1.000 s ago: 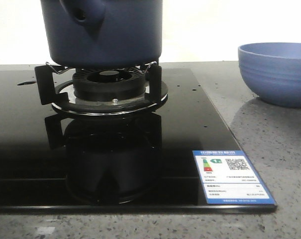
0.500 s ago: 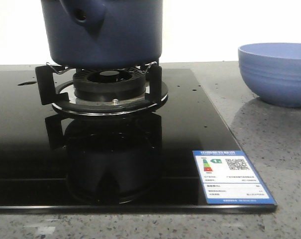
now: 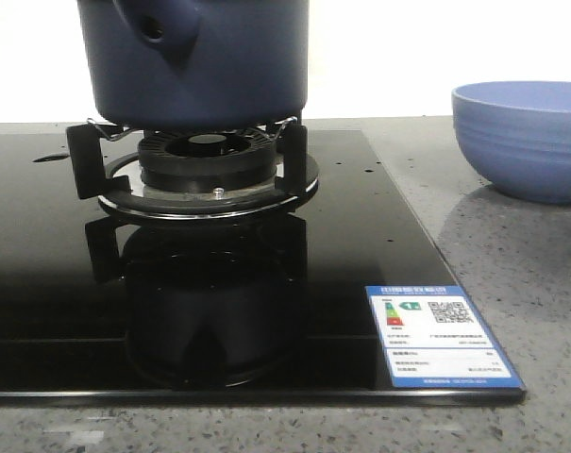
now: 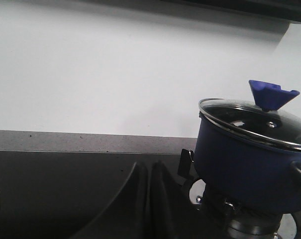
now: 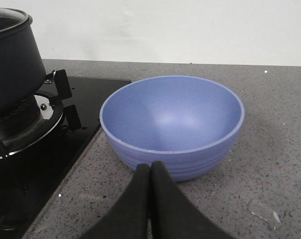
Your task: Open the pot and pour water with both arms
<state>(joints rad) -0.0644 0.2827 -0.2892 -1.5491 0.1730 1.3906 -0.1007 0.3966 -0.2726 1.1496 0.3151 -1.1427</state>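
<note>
The dark navy-blue pot (image 3: 195, 61) stands on the burner (image 3: 208, 170) of the black glass hob, its hollow handle stub (image 3: 158, 28) turned toward the front camera. In the left wrist view the pot (image 4: 250, 159) carries a glass lid (image 4: 252, 119) with a blue knob (image 4: 270, 94). My left gripper (image 4: 149, 167) is shut and empty over the hob, beside the pot and apart from it. My right gripper (image 5: 150, 167) is shut and empty above the counter, just in front of the light-blue bowl (image 5: 172, 124). Neither gripper shows in the front view.
The light-blue ribbed bowl (image 3: 526, 137) sits on the grey speckled counter (image 3: 512, 255) right of the hob. The black hob (image 3: 68, 283) carries an energy label sticker (image 3: 441, 335) at its front right corner. A white wall runs behind.
</note>
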